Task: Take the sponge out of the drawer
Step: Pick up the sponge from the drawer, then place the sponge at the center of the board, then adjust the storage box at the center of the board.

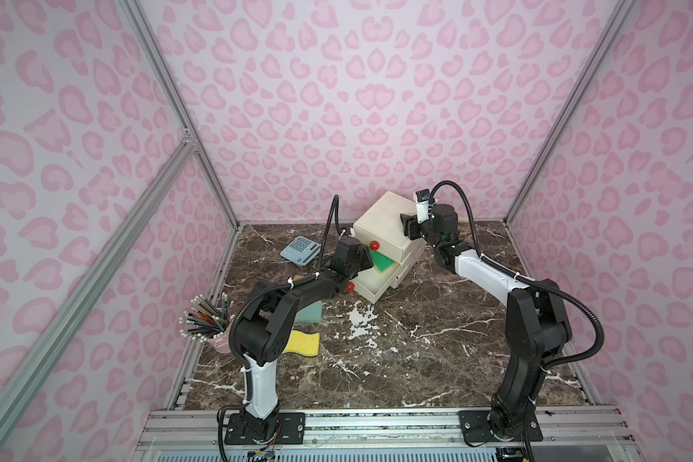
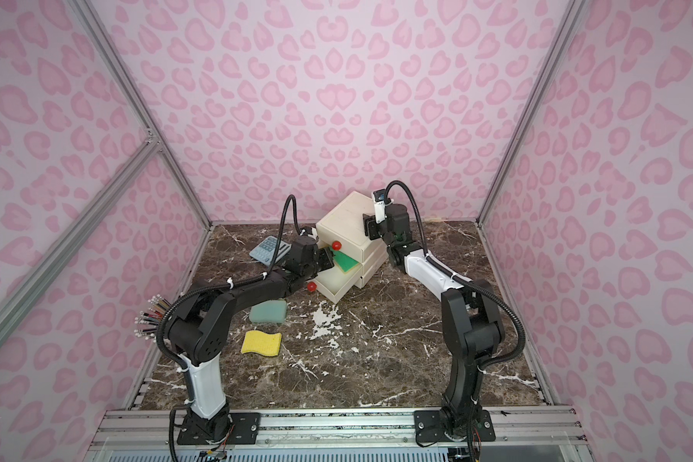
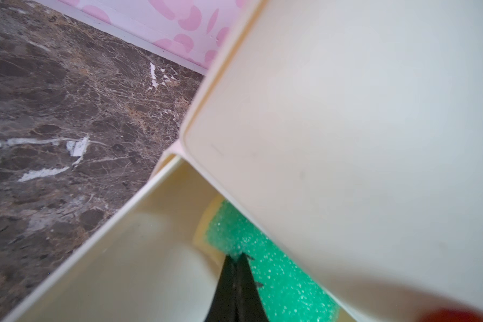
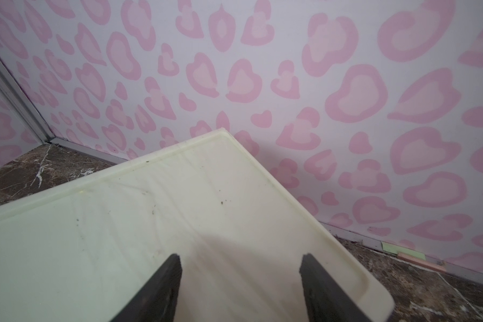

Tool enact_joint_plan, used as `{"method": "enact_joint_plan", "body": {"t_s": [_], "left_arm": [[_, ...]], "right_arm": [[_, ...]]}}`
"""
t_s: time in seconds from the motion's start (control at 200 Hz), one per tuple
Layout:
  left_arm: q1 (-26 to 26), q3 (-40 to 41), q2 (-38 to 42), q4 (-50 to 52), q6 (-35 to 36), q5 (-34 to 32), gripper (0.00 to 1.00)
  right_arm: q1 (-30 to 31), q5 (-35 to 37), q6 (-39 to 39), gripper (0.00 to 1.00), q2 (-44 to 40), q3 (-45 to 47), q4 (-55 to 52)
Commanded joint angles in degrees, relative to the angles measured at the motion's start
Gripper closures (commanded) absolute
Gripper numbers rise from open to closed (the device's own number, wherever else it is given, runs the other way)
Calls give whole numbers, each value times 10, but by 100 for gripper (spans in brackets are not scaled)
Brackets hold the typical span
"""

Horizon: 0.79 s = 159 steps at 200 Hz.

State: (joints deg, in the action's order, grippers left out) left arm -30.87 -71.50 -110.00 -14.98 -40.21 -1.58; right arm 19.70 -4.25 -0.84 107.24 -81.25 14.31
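A cream drawer unit (image 1: pixel 381 216) (image 2: pixel 343 218) stands at the back of the marble table. Its middle drawer (image 1: pixel 371 292) (image 2: pixel 333 288) is pulled out. In it lies the green sponge (image 1: pixel 383 262) (image 2: pixel 347 262) (image 3: pixel 279 276), partly under the drawer above. My left gripper (image 1: pixel 369 260) (image 2: pixel 329 258) (image 3: pixel 236 258) reaches into the drawer and is shut, its tips pinched on the sponge's near edge. My right gripper (image 1: pixel 405 222) (image 2: pixel 365 224) (image 4: pixel 240 259) rests open on the unit's top (image 4: pixel 151 209), holding nothing.
Red knobs (image 1: pixel 374 245) (image 1: pixel 351 286) mark the drawer fronts. A teal sponge (image 2: pixel 269 312) and a yellow sponge (image 2: pixel 261 342) lie on the table under my left arm. A grey calculator (image 1: pixel 301 250) sits at the back left, and a pink cup of pencils (image 1: pixel 207 320) at the left edge.
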Motion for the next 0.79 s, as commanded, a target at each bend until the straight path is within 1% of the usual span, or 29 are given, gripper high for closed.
{"method": "enact_joint_plan", "body": {"t_s": [0.0, 0.165, 0.26, 0.49, 0.64, 0.79], "left_arm": [[-1, 7, 29, 44, -6, -27, 98], [-1, 31, 69, 92, -32, -49, 98], [-1, 48, 87, 99, -40, -60, 98], [-3, 80, 144, 105, -37, -80, 98], [-4, 82, 181, 131, -31, -92, 98], [-6, 102, 234, 144, -35, -101, 98]], "right_arm": [[-1, -4, 8, 31, 10, 7, -60], [0, -4, 11, 32, 11, 8, -59], [0, -8, 14, 32, 12, 7, -58], [0, -9, 16, 32, 13, 9, -57], [0, -10, 17, 32, 19, 5, -58], [0, -10, 17, 32, 24, 1, -58]]}}
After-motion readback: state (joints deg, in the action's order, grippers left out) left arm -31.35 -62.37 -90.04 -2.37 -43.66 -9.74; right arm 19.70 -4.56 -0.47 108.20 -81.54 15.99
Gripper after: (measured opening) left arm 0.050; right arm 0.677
